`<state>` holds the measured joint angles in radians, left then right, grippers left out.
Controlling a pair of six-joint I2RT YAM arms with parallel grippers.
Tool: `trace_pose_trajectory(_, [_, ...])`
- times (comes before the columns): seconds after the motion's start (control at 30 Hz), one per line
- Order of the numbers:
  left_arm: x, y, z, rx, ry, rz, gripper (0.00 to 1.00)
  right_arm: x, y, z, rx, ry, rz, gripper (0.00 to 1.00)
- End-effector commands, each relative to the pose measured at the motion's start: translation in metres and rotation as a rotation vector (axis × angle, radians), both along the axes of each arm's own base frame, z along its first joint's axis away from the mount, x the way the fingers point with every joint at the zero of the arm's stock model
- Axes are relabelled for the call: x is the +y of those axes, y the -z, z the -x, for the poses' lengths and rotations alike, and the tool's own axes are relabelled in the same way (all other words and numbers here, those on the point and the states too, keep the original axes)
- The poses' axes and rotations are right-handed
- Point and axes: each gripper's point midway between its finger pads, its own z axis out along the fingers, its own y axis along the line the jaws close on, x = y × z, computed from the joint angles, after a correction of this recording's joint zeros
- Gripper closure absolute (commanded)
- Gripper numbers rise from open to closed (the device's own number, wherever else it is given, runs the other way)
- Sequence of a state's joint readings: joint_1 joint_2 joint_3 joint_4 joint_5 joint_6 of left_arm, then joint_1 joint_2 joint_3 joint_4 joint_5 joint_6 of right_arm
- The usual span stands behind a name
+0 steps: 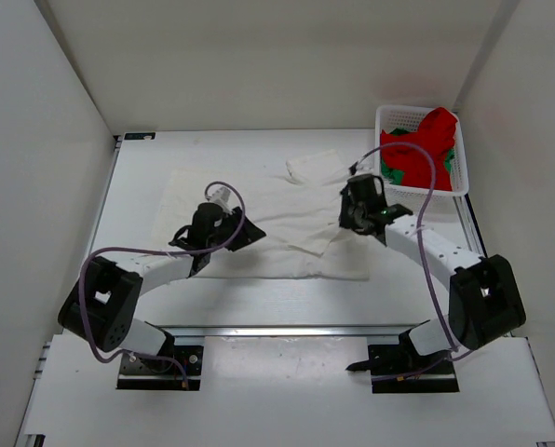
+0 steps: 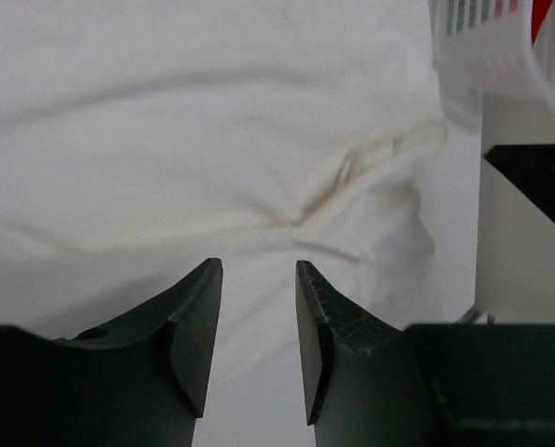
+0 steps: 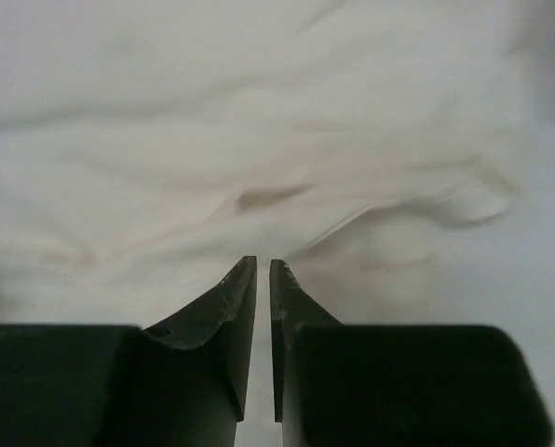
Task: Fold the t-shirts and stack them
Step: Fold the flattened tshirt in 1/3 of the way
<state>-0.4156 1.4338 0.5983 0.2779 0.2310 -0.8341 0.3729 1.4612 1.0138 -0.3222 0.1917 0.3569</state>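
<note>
Just beyond both sets of jaws lies the white t-shirt [image 1: 287, 223]

Plain white t-shirt [image 1: 259, 219] is seen left of the basket [image 1: 386, 116], itself white w/ mesh pattern; inside it, bright red t-shirt [image 1: 431, 130] & green t-shirt [image 1: 400, 175] are seen.

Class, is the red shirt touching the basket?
Touching. The top view shows the red shirt heaped inside the basket, its cloth draped over the far rim.
</note>
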Motion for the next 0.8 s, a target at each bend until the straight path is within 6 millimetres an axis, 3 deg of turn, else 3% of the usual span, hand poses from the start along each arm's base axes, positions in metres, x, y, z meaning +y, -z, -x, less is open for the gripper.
trace_pose_trajectory(0.0, [-0.031, 0.014, 0.034, 0.013, 0.118, -0.071, 0.52, 0.059, 0.03, 0.045, 0.062, -0.176, -0.17, 0.9])
trace_pose_trajectory(0.03, [-0.04, 0.019, 0.042, 0.016, 0.151, -0.073, 0.52, 0.075, 0.029, 0.052, 0.068, -0.208, -0.236, 0.89])
trace_pose_trajectory(0.17, [-0.068, 0.029, 0.055, 0.043, 0.222, -0.067, 0.53, 0.094, 0.048, 0.074, 0.123, -0.259, -0.268, 0.7])
trace_pose_trajectory(0.23, [-0.08, 0.033, 0.063, 0.046, 0.263, -0.066, 0.53, 0.1, 0.05, 0.074, 0.132, -0.265, -0.276, 0.66])
trace_pose_trajectory(0.53, [-0.067, 0.06, 0.061, 0.091, 0.237, -0.113, 0.53, 0.1, 0.064, 0.076, 0.181, -0.248, -0.298, 0.63])
trace_pose_trajectory(0.77, [-0.063, 0.059, 0.067, 0.089, 0.243, -0.1, 0.53, 0.093, 0.073, 0.08, 0.204, -0.218, -0.185, 0.63])
